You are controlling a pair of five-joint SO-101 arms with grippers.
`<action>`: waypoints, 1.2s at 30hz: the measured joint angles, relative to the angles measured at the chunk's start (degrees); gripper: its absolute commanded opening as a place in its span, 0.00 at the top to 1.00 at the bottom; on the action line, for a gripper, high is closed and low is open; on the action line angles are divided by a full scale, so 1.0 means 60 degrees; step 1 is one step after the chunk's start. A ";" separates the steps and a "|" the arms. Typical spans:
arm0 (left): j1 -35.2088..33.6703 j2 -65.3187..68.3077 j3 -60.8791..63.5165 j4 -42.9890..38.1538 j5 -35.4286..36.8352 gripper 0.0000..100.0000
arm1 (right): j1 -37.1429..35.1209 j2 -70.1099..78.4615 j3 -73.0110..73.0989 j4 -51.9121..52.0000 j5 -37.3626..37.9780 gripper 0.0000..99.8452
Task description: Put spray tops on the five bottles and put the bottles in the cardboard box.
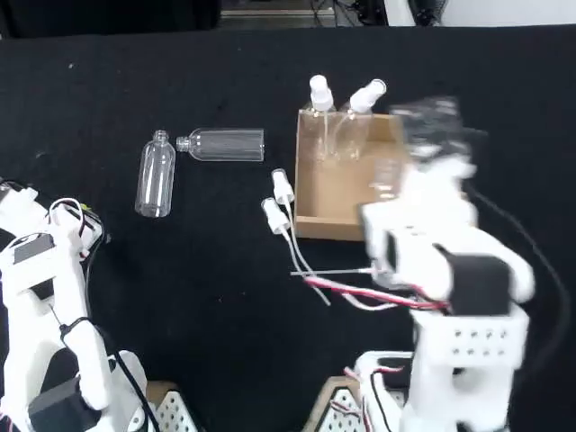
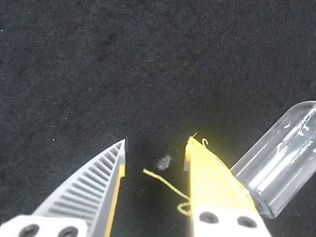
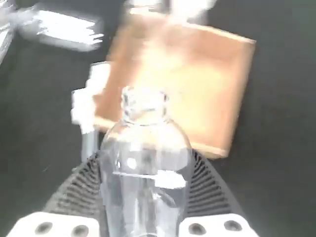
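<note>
Right gripper (image 3: 145, 159): clamped on an uncapped bottle (image 3: 143, 133), its neck pointing toward the cardboard box (image 3: 197, 79), close by it; left gripper (image 2: 155, 148): fingers apart, holding nothing, over the black table (image 2: 148, 59) well left of the box, with a lying bottle (image 2: 281, 158) just beside its yellow finger; against the box's far wall: two capped bottles (image 1: 319, 121) (image 1: 358, 117), upright; just left of the box: two loose spray tops (image 1: 282, 187) (image 1: 274, 214); farther left of the box: a second lying bottle (image 1: 223, 144).

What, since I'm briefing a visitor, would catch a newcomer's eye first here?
The right gripper grips an uncapped bottle by the cardboard box, where two capped bottles stand at the far side. Two bare bottles lie on the black table, two loose spray tops beside the box.
</note>
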State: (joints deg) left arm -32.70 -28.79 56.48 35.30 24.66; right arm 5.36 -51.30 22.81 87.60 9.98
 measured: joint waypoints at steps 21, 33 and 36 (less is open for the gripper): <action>0.3941 0.0029 -0.4015 0.5275 -0.3429 0.81 | 0.2740 -0.2593 0.8073 -0.7018 -0.3106 0.99; 0.8703 0.0044 -0.3106 0.3648 -0.2007 0.80 | 0.2755 -0.6154 1.0154 -0.7487 -0.3121 0.99; 0.8689 0.0044 -0.2344 0.2447 -0.0513 0.73 | 0.2755 -0.6813 1.0388 -0.7487 -0.3121 0.99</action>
State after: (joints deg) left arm 19.43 -28.53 42.42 49.98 21.58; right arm 21.89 -92.18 85.14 42.68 -8.75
